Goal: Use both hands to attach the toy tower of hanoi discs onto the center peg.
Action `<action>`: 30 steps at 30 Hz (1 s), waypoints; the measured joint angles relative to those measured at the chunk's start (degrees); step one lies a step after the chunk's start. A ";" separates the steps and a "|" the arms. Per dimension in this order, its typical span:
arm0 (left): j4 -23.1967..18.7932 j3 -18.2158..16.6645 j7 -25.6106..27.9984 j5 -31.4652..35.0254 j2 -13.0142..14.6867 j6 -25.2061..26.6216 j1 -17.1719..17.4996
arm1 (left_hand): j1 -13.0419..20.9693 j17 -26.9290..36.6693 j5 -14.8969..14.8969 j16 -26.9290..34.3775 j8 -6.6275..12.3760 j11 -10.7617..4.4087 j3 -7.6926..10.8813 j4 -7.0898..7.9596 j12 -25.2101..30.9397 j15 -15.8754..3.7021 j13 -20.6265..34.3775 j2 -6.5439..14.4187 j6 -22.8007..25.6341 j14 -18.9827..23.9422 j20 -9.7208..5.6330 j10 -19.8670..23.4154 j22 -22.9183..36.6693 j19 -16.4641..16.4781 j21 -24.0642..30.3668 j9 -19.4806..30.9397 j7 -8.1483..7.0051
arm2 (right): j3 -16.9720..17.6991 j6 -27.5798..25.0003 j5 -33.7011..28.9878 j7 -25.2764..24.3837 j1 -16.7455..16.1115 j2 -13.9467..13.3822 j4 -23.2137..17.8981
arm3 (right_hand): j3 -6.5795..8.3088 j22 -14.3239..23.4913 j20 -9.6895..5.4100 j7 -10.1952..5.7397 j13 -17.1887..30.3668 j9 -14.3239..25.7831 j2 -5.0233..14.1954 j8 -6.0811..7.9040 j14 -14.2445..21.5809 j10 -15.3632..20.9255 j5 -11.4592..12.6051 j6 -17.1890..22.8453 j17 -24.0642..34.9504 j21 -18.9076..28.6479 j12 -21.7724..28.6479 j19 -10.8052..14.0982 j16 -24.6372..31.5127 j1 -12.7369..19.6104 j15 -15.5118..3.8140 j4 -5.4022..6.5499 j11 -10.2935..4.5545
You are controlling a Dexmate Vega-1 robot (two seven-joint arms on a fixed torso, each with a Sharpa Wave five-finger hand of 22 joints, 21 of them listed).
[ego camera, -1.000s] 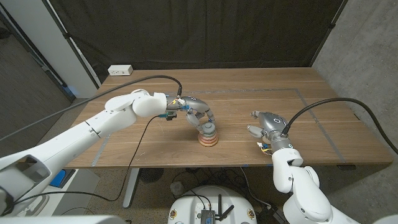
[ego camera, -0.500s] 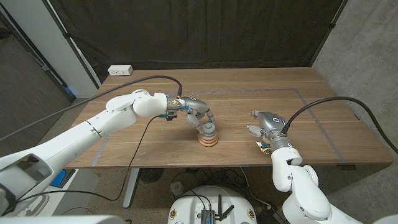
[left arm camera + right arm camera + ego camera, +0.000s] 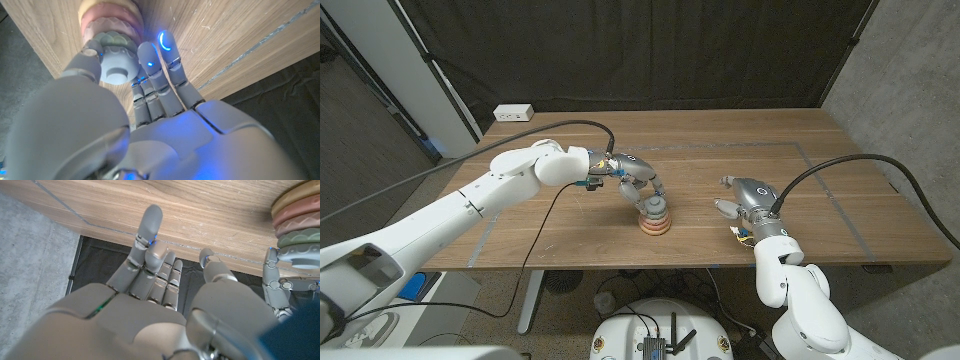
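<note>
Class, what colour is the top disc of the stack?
Pale grey-green top disc, best seen in the left wrist view.

White power strip at far left table corner; black curtain behind.

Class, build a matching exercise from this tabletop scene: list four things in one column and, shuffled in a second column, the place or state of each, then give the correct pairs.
Things
1. left robot hand
2. right robot hand
3. stack of discs
4. white power strip

Place or state
A. at the table's far left corner
B. holds nothing, apart from the discs
C. fingers on the topmost disc
D. near the table's front edge, around the middle

Pairs: 1-C, 2-B, 3-D, 4-A
</note>
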 measured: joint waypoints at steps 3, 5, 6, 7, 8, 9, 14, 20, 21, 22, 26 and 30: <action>-0.38 0.01 -0.17 0.78 0.10 -0.06 -0.39 | -0.87 0.02 0.00 -0.39 0.00 0.54 -0.20 0.15 0.00 0.31 0.17 -0.60 -1.21 -0.41 0.22 -1.48 0.02 -0.22 -0.35 0.00 0.20 | -0.07 0.05 -0.12 0.00 0.07 0.06 -0.04 | 0.00 0.00 0.00 0.00 0.00 0.00 0.00 0.00 0.00 0.00 0.00 0.00 0.00 -0.39 0.00 0.00 0.00 0.00 0.00 0.00 0.00; -0.54 0.02 -0.17 0.78 0.12 -0.06 -0.58 | -1.02 0.00 0.00 -0.40 0.00 0.77 -0.48 0.01 0.00 0.59 0.17 -0.75 -2.20 -0.91 0.09 -2.40 0.01 -0.53 -0.65 0.00 0.40 | -0.07 0.10 -0.15 0.00 0.07 0.06 -0.04 | 0.00 0.00 0.00 0.00 0.00 0.00 0.00 0.00 0.00 0.23 0.00 0.00 0.00 -0.43 0.00 0.00 0.00 0.00 0.00 0.00 -0.23; -0.62 0.01 -0.17 0.78 0.14 -0.06 -0.67 | -1.24 -0.05 0.00 -0.40 0.00 0.99 -0.48 0.01 0.00 0.59 0.17 -0.97 -2.47 -0.91 0.12 -2.62 0.01 -0.73 -0.67 0.00 0.50 | -0.07 0.13 -0.19 -0.01 0.07 0.06 -0.04 | 0.00 0.00 0.00 0.00 0.00 0.00 0.00 0.00 0.00 0.21 0.00 0.00 0.00 -0.44 0.01 0.00 0.00 0.00 0.00 0.00 -0.21; -0.66 0.02 -0.17 0.78 0.15 -0.06 -0.75 | -1.25 -0.09 0.00 -0.72 0.00 1.09 -0.48 0.01 0.00 0.52 0.17 -0.98 -2.90 -1.23 0.23 -3.08 0.01 -0.84 -0.87 0.00 0.50 | -0.07 0.14 -0.20 -0.01 0.07 0.06 -0.04 | 0.00 0.00 0.00 0.00 0.00 0.00 0.00 0.00 0.00 0.21 0.00 0.00 0.02 -0.43 0.01 0.00 0.00 0.00 0.00 0.00 -0.21; -0.76 0.02 -0.69 1.99 0.16 -0.44 -0.89 | -1.60 -0.08 -0.04 -0.84 0.00 1.11 -0.64 0.17 0.00 0.70 0.18 -1.33 -3.26 -1.45 0.41 -3.51 0.01 -1.02 -1.10 -0.18 0.46 | -0.23 0.18 -0.25 -0.05 0.10 0.27 -0.07 | 0.00 0.00 0.00 0.00 0.00 0.00 0.00 0.00 0.00 0.21 0.00 0.00 0.03 -0.44 0.06 0.00 0.00 0.00 0.00 0.00 -0.21; -0.84 0.02 -0.69 1.99 0.17 -0.44 -1.01 | -1.90 -0.03 -0.21 -0.84 0.01 1.40 -0.67 0.20 -0.08 0.83 0.14 -1.03 -3.51 -1.76 0.41 -3.86 0.01 -1.02 -1.10 -0.26 0.69 | -0.23 0.21 -0.27 -0.09 0.10 0.27 -0.07 | 0.00 0.00 0.00 0.00 0.10 0.00 0.00 0.00 0.00 0.21 0.00 0.00 0.01 -0.44 0.24 0.00 0.00 0.00 0.00 0.00 -0.21; -1.27 0.02 -1.84 2.74 0.20 -0.86 -1.55 | -2.88 0.06 -0.21 -1.33 0.01 2.23 -0.72 0.25 -0.34 1.41 0.00 -1.42 -5.17 -2.79 0.42 -5.90 0.17 -1.63 -1.81 -0.26 1.16 | -0.25 0.35 -0.32 -0.32 0.05 0.55 -0.12 | 0.41 0.00 0.00 0.00 0.30 0.00 0.00 0.00 0.00 0.21 0.00 0.00 -0.01 -0.43 0.26 0.00 0.00 0.00 0.00 -0.08 -0.21; -1.61 0.01 -2.94 3.15 0.20 -0.97 -1.93 | -3.70 0.32 -0.21 -1.33 0.01 2.36 -0.95 0.48 -0.34 1.53 -0.27 -1.19 -5.78 -3.46 0.42 -6.60 0.17 -1.63 -1.97 -0.52 1.14 | -0.25 0.52 -0.33 -0.50 -0.09 0.73 -0.21 | 0.49 0.00 0.00 0.00 0.30 0.00 0.00 0.00 0.00 0.21 0.00 0.00 -0.01 -0.43 0.26 0.00 0.00 0.00 0.00 0.00 -0.21; -1.71 0.02 -3.21 3.24 0.20 -0.98 -1.97 | -3.70 0.44 -0.26 -1.33 0.01 2.62 -0.98 0.45 -0.34 1.53 -0.27 -1.19 -5.91 -3.47 0.49 -6.90 0.17 -1.69 -2.26 -0.52 1.27 | -0.25 0.54 -0.33 -0.50 -0.11 0.75 -0.23 | 0.48 0.00 0.00 0.00 0.30 0.00 0.00 0.00 0.00 0.21 0.00 0.00 -0.01 -0.44 0.26 0.00 0.00 0.00 0.00 0.00 -0.21; -1.74 0.03 -3.25 3.25 0.21 -0.98 -1.98 | -3.70 0.56 -0.44 -1.51 0.01 2.98 -1.12 0.32 -0.34 1.74 -0.29 -1.19 -6.19 -3.68 0.65 -7.26 0.17 -1.85 -2.42 -0.52 1.56 | -0.25 0.54 -0.34 -0.50 -0.12 0.76 -0.24 | 0.48 0.00 0.00 0.00 0.30 0.00 0.00 0.00 0.00 0.21 0.00 0.00 -0.03 -0.43 0.26 0.00 0.00 0.00 0.00 0.00 -0.21; -2.24 0.03 -4.06 3.46 0.39 -0.95 -2.01 | -4.78 0.73 -0.44 -1.73 0.01 3.86 -1.19 0.24 -0.56 2.05 -0.75 -1.52 -8.53 -4.83 0.65 -9.57 0.17 -2.70 -3.14 -0.80 2.05 | -0.25 0.55 -0.52 -0.51 -0.14 0.84 -0.28 | 0.48 0.00 0.00 0.00 0.29 0.00 0.00 0.00 0.00 0.21 0.00 0.00 -0.15 -0.43 0.25 0.00 0.00 0.00 0.00 0.00 -0.21; -2.73 -0.08 -4.63 3.53 0.66 -0.73 -2.01 | -5.22 0.76 -0.44 -2.17 0.01 4.56 -1.43 0.00 -0.56 2.55 -1.06 -1.80 -9.92 -5.72 0.72 -11.50 0.17 -2.76 -3.75 -1.06 2.63 | -0.25 0.55 -0.73 -0.50 -0.15 0.88 -0.31 | 0.48 0.00 0.00 0.00 0.29 0.00 0.00 0.00 0.00 0.20 0.00 0.00 -0.11 -0.43 0.26 0.00 0.00 0.00 0.00 0.00 -0.21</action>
